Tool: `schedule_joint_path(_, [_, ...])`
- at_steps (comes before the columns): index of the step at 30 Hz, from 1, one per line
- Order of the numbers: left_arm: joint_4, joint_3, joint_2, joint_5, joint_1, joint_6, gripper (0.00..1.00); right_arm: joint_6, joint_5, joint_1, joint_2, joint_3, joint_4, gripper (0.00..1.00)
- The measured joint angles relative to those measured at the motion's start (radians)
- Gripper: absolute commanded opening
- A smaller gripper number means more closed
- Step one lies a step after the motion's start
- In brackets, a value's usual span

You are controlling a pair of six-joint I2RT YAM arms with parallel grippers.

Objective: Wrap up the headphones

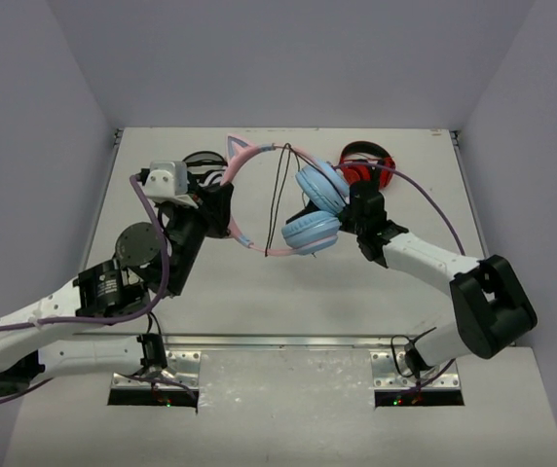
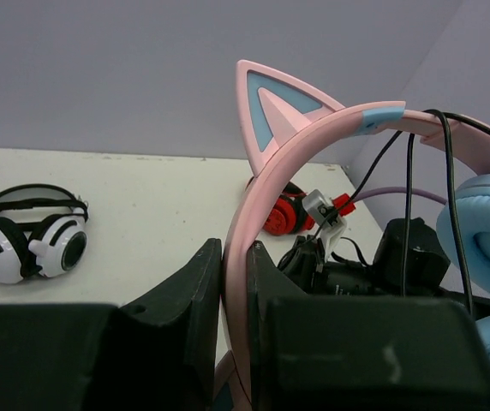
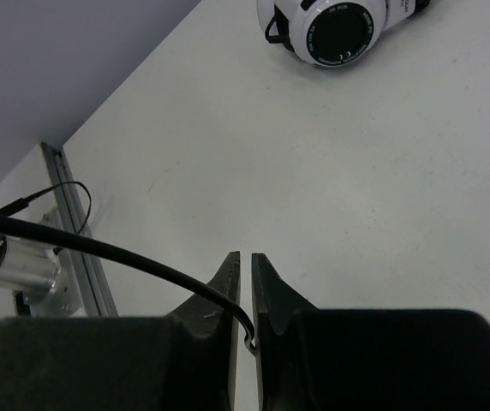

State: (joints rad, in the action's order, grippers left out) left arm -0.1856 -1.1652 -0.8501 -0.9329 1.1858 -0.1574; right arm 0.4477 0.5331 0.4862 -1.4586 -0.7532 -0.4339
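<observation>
White worktop (image 1: 288, 292), grey walls: headphones (image 1: 313, 232) hang over its middle, left gripper (image 2: 235, 253) clamped on the headband (image 2: 313, 141), right gripper (image 3: 245, 261) narrowed around the cable (image 3: 99, 247). White pair (image 2: 29, 244) and red pair (image 1: 366, 163) lie far back.

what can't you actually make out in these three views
White-and-black headphones: top view, mostly behind the left arm.
Blue earcup: left wrist view, cut by the right edge.
Red-and-black headphones: left wrist view, behind the pink headband.
Right tool's grip on the cable: right wrist view, too fine.
</observation>
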Motion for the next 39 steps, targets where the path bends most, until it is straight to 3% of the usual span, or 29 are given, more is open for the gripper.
schedule_joint_path(10, [0.012, -0.039, -0.027, -0.128, 0.0, 0.0, 0.01, 0.061, 0.02, 0.001, -0.004, 0.087, -0.139, 0.12])
schedule_joint_path(33, [0.072, -0.056, -0.05, -0.279, 0.0, 0.006, 0.0, 0.096, 0.021, 0.027, -0.003, 0.212, -0.255, 0.13])
schedule_joint_path(39, [0.104, -0.081, -0.092, -0.301, 0.0, 0.034, 0.0, 0.097, 0.017, 0.035, -0.003, 0.218, -0.271, 0.23])
